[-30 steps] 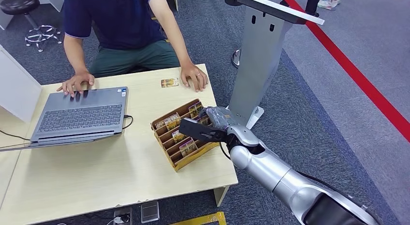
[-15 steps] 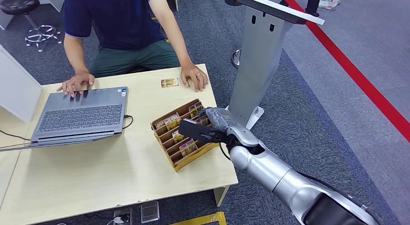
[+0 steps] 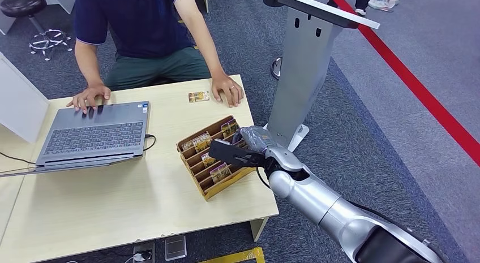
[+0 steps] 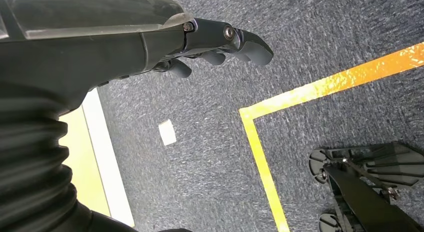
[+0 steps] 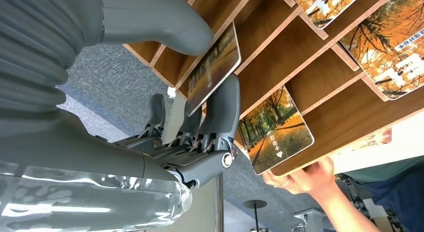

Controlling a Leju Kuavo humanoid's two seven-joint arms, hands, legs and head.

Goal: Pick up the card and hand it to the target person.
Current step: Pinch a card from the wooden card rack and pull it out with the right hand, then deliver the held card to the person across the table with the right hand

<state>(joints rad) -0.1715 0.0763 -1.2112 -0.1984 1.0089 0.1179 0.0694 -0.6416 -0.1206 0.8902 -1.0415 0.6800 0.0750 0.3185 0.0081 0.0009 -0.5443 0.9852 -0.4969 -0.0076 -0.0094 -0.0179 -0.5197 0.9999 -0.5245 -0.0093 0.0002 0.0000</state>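
Observation:
A wooden card rack (image 3: 212,186) stands on the table's right side with several autumn-picture cards (image 3: 220,171) in its slots. My right hand (image 3: 246,145) reaches into the rack from the right. In the right wrist view its thumb (image 5: 165,22) and fingers (image 5: 220,112) pinch one card (image 5: 215,67) that still leans at its slot in the rack (image 5: 280,62). The person (image 3: 136,25) sits across the table, one hand (image 3: 227,89) flat on it beside a loose card (image 3: 198,96). My left hand (image 4: 150,37) hangs over the carpet and holds nothing.
A grey laptop (image 3: 96,133) lies open on the left of the table (image 3: 113,206), the person's other hand on it. A silver stand (image 3: 300,65) rises just right of the table. A red floor line (image 3: 430,99) crosses the carpet beyond.

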